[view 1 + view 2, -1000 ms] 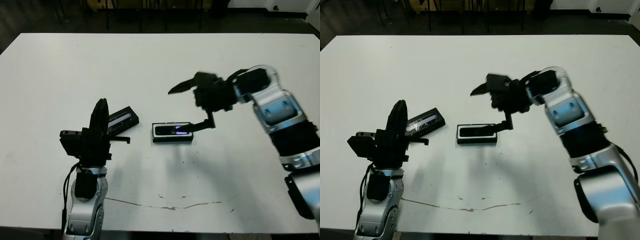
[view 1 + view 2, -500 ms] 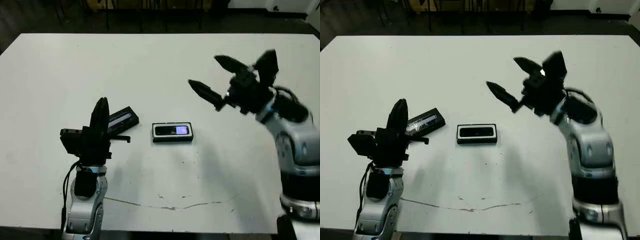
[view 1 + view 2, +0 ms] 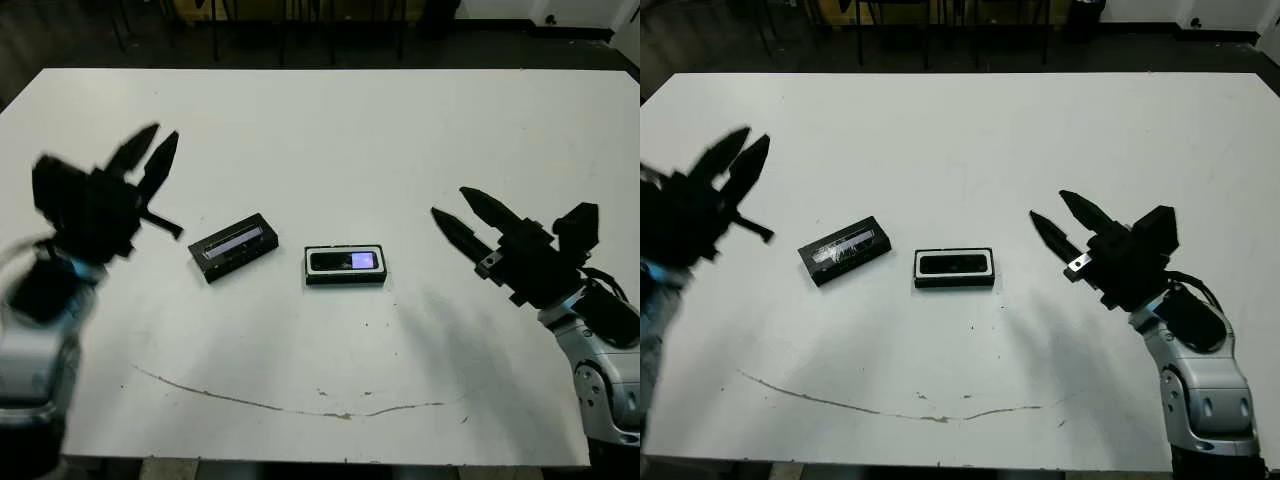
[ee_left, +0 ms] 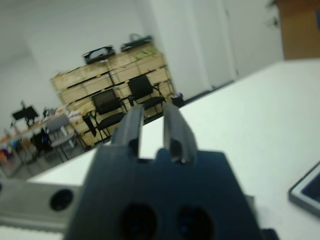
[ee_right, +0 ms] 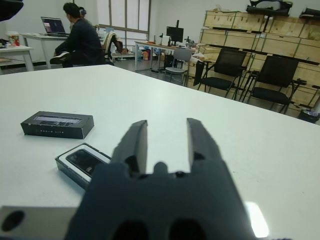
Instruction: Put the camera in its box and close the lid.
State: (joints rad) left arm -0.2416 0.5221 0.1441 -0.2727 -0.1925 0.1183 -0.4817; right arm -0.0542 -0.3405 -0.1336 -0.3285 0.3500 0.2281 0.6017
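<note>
While the camera [image 3: 345, 262] lies in the box [image 3: 345, 278] (long axis left-right), screen rightward, both fingers released.

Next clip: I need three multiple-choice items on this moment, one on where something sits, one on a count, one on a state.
1. Where is the camera?
A. Inside the box
B. In the right gripper
C. On top of the lid

2. How many loose things lie apart on the table?
A. One
B. Two
C. Four

3. What state is the box in?
A. Closed by the lid
B. Open, with the lid lying apart
C. Tipped on its side

Key: 1 A, the lit screen shows within the white-lined rim. 2 B, only the filled box and the lid. 3 B, the lid rests on the table toward the left gripper, clear of the box; the right gripper holds nothing.
</note>
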